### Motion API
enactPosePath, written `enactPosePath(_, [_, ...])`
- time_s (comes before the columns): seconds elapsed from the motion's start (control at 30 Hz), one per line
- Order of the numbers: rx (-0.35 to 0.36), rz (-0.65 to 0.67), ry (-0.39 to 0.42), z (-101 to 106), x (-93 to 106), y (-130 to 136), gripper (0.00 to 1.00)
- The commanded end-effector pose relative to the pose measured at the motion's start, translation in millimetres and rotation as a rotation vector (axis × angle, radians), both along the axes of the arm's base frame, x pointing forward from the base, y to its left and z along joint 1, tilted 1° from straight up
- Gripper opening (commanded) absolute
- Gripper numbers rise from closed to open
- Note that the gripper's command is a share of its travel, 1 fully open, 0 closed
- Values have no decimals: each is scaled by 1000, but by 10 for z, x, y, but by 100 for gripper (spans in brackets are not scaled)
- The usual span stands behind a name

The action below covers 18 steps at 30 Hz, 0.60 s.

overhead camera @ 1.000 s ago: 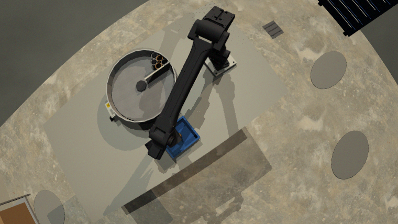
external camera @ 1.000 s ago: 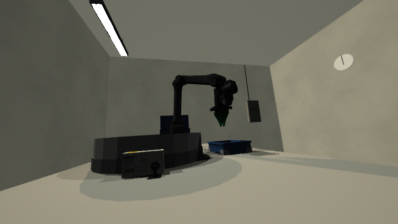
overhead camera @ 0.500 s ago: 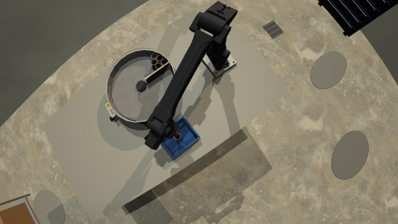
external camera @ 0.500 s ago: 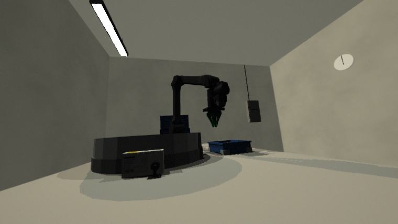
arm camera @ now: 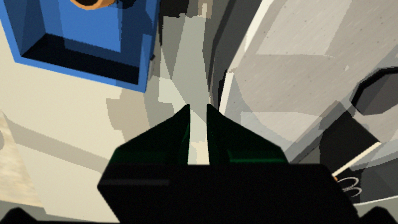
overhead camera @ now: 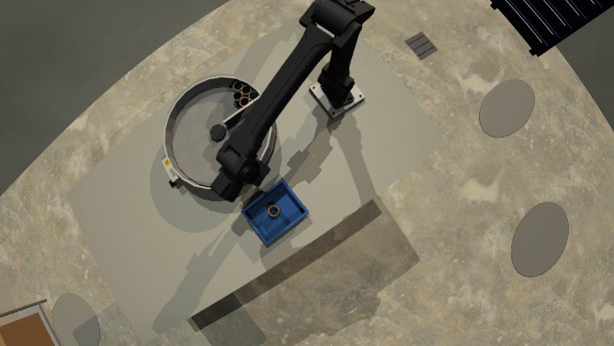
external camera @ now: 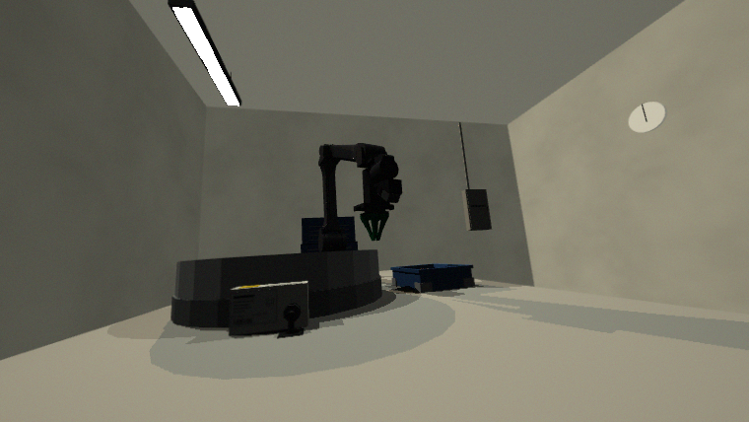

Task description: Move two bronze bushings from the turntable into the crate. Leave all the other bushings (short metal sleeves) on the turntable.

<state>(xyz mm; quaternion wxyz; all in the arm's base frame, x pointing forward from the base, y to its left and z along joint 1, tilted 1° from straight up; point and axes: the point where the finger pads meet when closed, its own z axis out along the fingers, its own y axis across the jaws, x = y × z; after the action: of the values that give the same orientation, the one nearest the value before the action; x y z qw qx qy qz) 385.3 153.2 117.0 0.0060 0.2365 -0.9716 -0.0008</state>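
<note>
One bronze bushing point(overhead camera: 273, 215) point(arm camera: 93, 7) stands in the blue crate point(overhead camera: 287, 228) point(external camera: 445, 279) point(arm camera: 80, 77). The round, walled turntable point(overhead camera: 189, 141) point(external camera: 293, 272) point(arm camera: 300, 30) holds a cluster of bushings against its wall, beside the divider. Two there look bronze: one upper bronze bushing point(overhead camera: 245, 85) and one lower bronze bushing point(overhead camera: 244, 106). Several others look grey or dark. The arm may hide more. My gripper point(external camera: 374, 239) point(arm camera: 198, 111) is shut to a narrow gap with nothing between the fingertips. It hangs above the gap between crate and turntable wall; the top view does not show the fingers.
A pale divider point(overhead camera: 235, 114) runs from the turntable's dark hub point(overhead camera: 217, 132) toward the wall, partly under the arm. A labelled box point(overhead camera: 170, 170) point(external camera: 268, 309) stands against the turntable's outer side. The turntable wall stands between the gripper and the bushing cluster.
</note>
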Motion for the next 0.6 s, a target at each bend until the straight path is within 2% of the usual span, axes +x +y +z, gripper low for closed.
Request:
enactPosePath(0.0, [23,143,-48,118,33,-194,13])
enactPosePath(0.33, [14,406,-50,97,-107,-926,13])
enactPosePath(0.4, [14,406,-50,97,-107,-926,13])
enactPosePath(0.57, [9,533,-49,89,-175,-1280,13])
